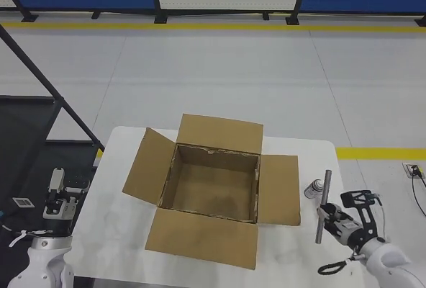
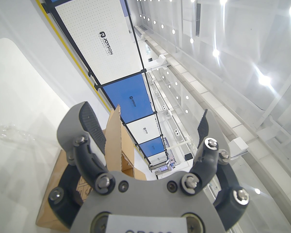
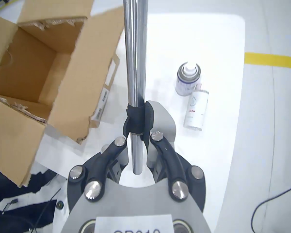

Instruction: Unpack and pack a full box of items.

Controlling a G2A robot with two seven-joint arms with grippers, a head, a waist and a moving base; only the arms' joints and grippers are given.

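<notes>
Steel rod clamped in right gripper beside cardboard box.
Held near one end, it may pivot, toppling cans by the box; left gripper spread apart.

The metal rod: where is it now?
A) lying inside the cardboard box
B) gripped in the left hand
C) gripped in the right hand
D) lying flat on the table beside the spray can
C: the right hand is shut on the metal rod, beside the cardboard box; the left hand is open and holds nothing.
</notes>
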